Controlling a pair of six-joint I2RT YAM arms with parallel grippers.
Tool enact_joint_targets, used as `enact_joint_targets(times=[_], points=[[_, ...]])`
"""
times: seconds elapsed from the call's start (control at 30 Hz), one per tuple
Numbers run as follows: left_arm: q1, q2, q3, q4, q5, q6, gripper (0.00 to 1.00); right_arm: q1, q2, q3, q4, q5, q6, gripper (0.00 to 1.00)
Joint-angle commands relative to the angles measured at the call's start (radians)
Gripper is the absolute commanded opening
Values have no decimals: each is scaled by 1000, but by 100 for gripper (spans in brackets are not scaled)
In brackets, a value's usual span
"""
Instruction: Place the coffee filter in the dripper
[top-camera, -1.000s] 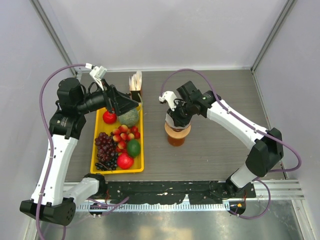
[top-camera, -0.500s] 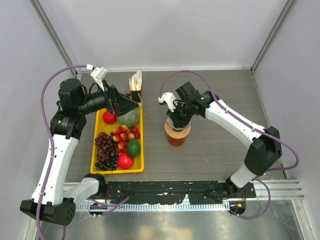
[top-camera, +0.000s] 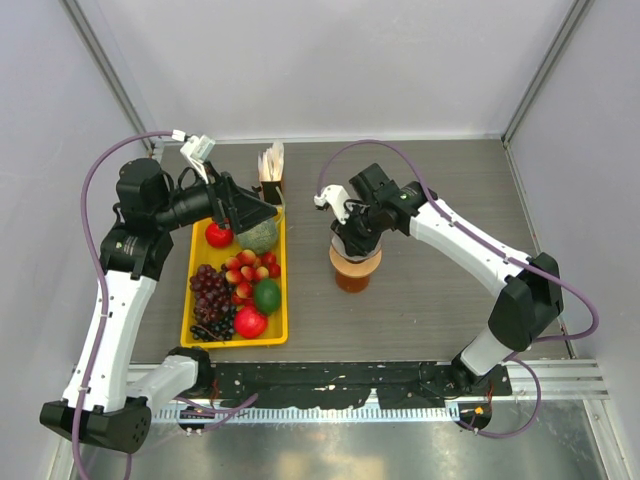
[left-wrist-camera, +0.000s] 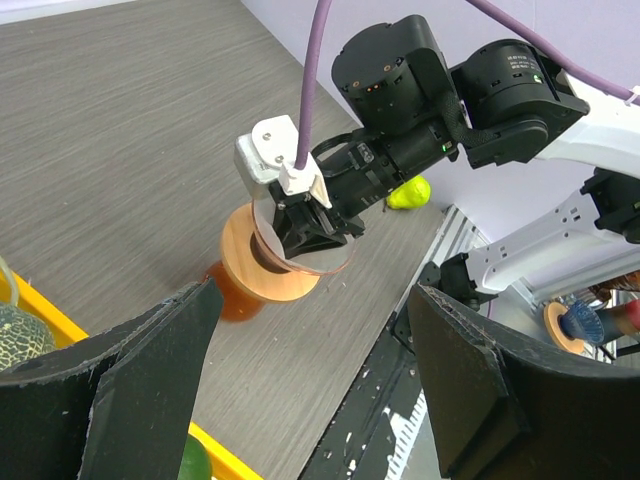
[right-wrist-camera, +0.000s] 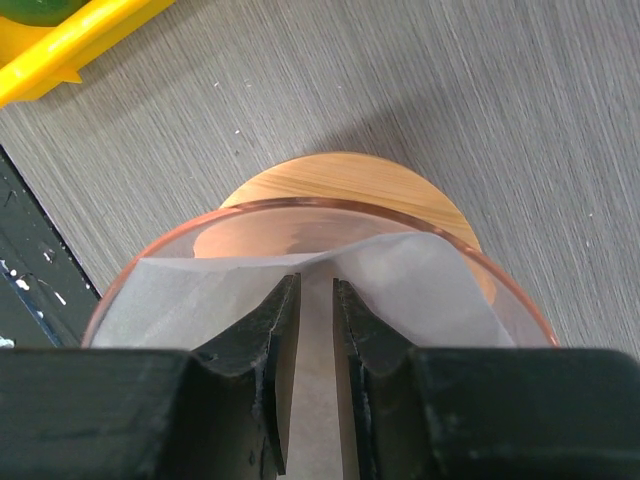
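Heads up, your right hand (right-wrist-camera: 312, 285) is parked right over the dripper (right-wrist-camera: 350, 175), reaching down into its clear bowl. In the right wrist view the two fingers are pulled almost together, with just a thin slot between them. The coffee filter (right-wrist-camera: 420, 290) lies behind that slot, not pinched in it. The paper is already down inside the bowl, spread out to both sides of the fingers and lying against the wall below the rim.

The dripper sits on top of the jug (top-camera: 352, 280) of amber liquid, mid tabletop (top-camera: 420, 310).

Your left hand (top-camera: 265, 213) has its fingers (left-wrist-camera: 150, 380) spread wide with nothing between them. It hangs over the far end of the yellow tray (top-camera: 187, 300), just above the melon (top-camera: 258, 236).
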Motion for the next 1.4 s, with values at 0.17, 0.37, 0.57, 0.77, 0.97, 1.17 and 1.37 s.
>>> enact_joint_targets(times=[0.17,0.37,0.57,0.77,0.97,1.17,1.37], points=[[7,-9,-1,42,5,-21,84,19,-35,37,-12,6,12,27],[7,3,-5,49,7,-29,84,18,-55,45,-19,31,-1,28],[6,21,-6,74,16,-56,83,19,-71,63,-24,38,-7,30],[7,27,-6,85,19,-58,83,19,-81,74,-27,39,-11,31],[7,32,-8,82,22,-50,83,18,-91,111,-52,31,-16,32],[7,35,-8,80,24,-46,82,18,-125,169,-75,11,-18,33],[7,44,-9,91,27,-52,82,-7,-131,238,-98,16,-27,33]])
